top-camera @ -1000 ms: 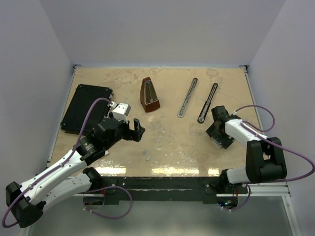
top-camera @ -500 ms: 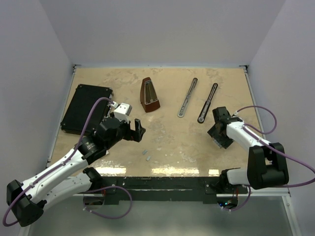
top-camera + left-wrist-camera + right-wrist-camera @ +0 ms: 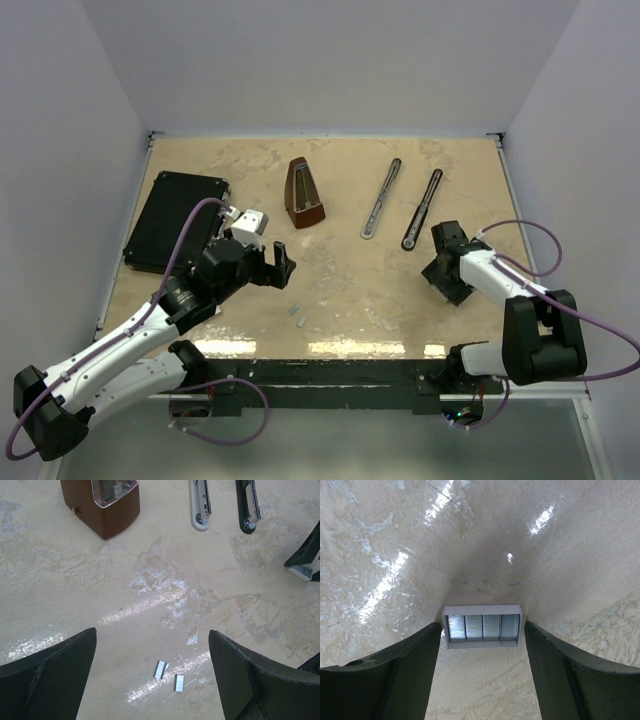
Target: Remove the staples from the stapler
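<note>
Seems largely done: finds the stapler [image 3: 381, 199] split open well ahead of the left fingers [image 3: 152, 631], wide apart and empty, with the staples [image 3: 160, 669] loose on the surface [image 3: 150, 595] just before them; shows the right fingers [image 3: 482, 624] partly closed astride a small box [image 3: 482, 629], cannot tell whether gripping

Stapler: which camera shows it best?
Top external. The stapler lies in full there, as two long bars, one silver and one black, to the right of the metronome. Left wrist catches only the near ends of both bars at its top edge. Right wrist shows none of it.
</note>
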`<state>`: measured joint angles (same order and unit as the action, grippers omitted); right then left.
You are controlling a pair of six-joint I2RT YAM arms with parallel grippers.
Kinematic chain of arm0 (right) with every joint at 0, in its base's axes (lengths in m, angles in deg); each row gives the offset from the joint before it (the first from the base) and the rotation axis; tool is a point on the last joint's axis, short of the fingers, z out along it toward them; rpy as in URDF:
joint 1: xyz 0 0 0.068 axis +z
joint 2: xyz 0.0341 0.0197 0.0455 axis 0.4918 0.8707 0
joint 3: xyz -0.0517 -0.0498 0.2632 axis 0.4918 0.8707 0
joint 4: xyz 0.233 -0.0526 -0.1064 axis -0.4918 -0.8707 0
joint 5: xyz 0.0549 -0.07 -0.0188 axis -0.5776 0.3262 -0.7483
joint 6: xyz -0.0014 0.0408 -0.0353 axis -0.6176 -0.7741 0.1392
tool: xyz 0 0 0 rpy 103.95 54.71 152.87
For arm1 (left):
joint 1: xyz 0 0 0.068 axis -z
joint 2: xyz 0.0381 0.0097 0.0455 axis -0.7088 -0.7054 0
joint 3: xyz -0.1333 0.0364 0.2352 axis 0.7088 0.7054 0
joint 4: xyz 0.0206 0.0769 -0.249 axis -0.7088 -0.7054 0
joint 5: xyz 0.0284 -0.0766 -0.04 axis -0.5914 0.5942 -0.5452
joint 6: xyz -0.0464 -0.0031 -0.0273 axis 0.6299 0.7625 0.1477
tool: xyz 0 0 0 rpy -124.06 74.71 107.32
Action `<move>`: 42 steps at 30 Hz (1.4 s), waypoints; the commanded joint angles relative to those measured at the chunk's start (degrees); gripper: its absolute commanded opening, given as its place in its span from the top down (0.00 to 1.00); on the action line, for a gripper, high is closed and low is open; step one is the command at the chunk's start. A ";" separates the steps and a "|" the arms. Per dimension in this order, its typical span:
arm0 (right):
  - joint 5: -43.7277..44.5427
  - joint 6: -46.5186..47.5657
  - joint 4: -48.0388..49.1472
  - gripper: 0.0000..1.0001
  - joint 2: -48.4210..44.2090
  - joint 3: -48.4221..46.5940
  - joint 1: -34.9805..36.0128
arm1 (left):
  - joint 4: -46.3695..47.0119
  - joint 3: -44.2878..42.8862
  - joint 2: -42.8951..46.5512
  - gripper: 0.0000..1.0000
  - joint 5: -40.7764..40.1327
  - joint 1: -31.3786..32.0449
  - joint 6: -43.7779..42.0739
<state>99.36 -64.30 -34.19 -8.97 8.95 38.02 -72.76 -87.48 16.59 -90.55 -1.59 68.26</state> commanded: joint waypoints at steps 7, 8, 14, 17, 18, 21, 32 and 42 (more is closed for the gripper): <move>1.47 -1.02 2.05 0.38 -1.61 0.62 -0.30 | 1.90 -0.45 0.18 0.02 0.15 -0.04 -0.04; 1.47 -0.76 2.23 0.38 -1.52 0.71 -0.30 | 1.81 -0.45 0.36 0.02 0.15 -0.04 0.05; 1.20 0.64 2.76 0.41 -1.78 0.54 -0.30 | 2.69 -0.45 0.45 0.01 1.20 -0.13 -0.21; -0.38 2.31 4.24 0.44 -2.48 0.80 0.14 | 2.69 -1.15 0.53 0.01 2.96 -0.48 -0.56; -1.77 2.84 4.86 0.46 -2.75 1.06 0.41 | 2.60 -1.50 0.53 0.01 4.01 -0.66 -0.65; -3.01 4.07 6.27 0.49 -3.19 0.98 1.37 | 2.34 -2.82 -0.43 0.01 6.47 -2.76 -0.12; -2.06 5.75 4.09 0.51 2.60 -10.34 19.53 | 2.87 -4.93 -7.19 0.03 24.39 -21.82 4.01; -0.21 3.20 1.88 0.48 15.70 -20.90 36.87 | 1.90 -1.24 -8.79 0.04 18.34 -27.29 2.43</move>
<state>96.60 -59.62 -30.32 3.86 -7.95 70.39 -71.45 -89.67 6.65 -71.78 -28.40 71.10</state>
